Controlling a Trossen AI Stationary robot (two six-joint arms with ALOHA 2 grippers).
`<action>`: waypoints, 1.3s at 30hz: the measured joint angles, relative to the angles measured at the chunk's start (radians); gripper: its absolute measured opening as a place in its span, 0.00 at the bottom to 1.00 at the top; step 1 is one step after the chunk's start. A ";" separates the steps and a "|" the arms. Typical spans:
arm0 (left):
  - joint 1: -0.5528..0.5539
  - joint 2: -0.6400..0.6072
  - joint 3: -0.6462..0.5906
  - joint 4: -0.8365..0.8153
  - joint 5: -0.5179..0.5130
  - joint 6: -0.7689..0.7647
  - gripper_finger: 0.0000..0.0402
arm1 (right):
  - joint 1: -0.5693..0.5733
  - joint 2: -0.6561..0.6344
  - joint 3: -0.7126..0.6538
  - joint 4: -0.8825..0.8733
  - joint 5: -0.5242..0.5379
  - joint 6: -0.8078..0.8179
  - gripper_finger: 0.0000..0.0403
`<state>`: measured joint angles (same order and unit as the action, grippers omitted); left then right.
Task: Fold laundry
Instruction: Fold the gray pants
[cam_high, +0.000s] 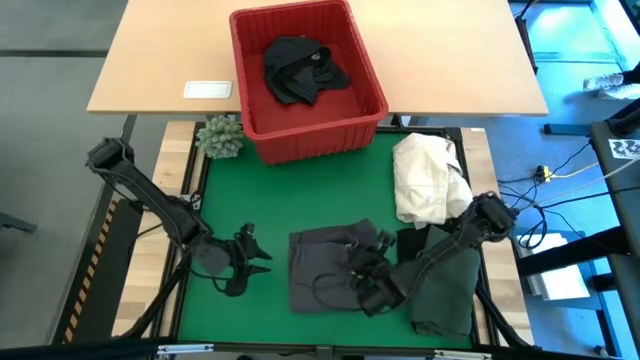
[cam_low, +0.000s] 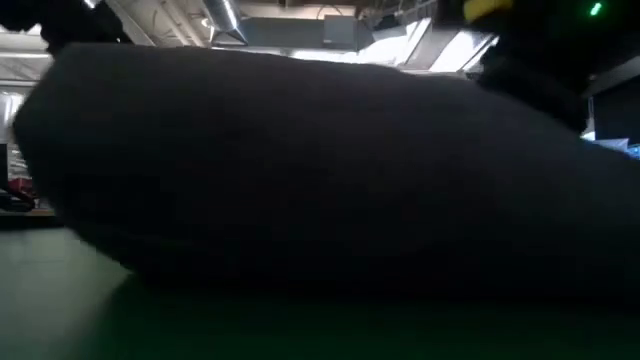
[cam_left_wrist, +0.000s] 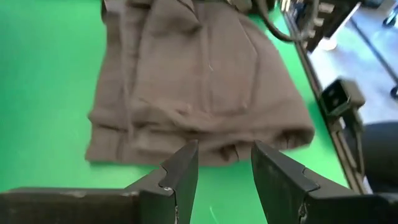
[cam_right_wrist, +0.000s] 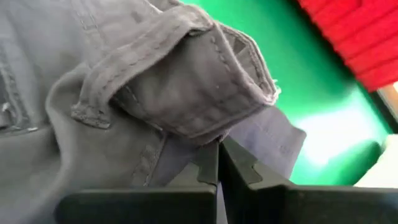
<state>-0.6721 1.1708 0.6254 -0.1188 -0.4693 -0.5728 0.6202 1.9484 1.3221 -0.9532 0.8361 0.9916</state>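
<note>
A dark grey garment (cam_high: 320, 270) lies mostly flat on the green mat near the table's near edge; it also shows in the left wrist view (cam_left_wrist: 199, 81) and the right wrist view (cam_right_wrist: 93, 124). My right gripper (cam_high: 365, 265) (cam_right_wrist: 217, 155) sits over its right part, shut on it. My left gripper (cam_high: 250, 258) (cam_left_wrist: 224, 168) hovers open just left of the garment and touches nothing. A dark green garment (cam_high: 445, 285) lies beside the grey one, under the right arm. A black garment (cam_high: 300, 68) rests in the red basket (cam_high: 370, 60). Dark cloth (cam_low: 320, 170) fills the low view. My right gripper pinches a stitched, seamed edge of the dark grey garment (cam_right_wrist: 205, 134) between its two shut fingers. It comes in slanting from the table's right. That edge curls up in a loose fold over the fingertips, and the remainder of the garment lies on the mat.
A cream-white cloth heap (cam_high: 428, 178) lies at the mat's right side, just beyond the right arm. A small green plant (cam_high: 220, 137) stands left of the basket, and a white card (cam_high: 208, 89) lies on the wooden table. Bare green mat (cam_high: 290, 190) spans the middle.
</note>
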 joint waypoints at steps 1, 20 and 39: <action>0.002 0.016 0.000 0.000 0.011 -0.002 0.35 | -0.009 0.000 -0.014 0.011 -0.011 0.000 0.00; 0.007 0.094 0.000 0.049 0.042 -0.055 0.35 | -0.072 0.000 -0.186 0.243 -0.220 -0.058 0.00; -0.017 0.100 0.000 0.269 0.049 0.112 0.35 | -0.071 0.000 -0.186 0.397 -0.264 -0.111 0.00</action>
<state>-0.6888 1.2706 0.6250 0.1507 -0.4206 -0.4606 0.5489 1.9480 1.1366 -0.5567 0.5720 0.8806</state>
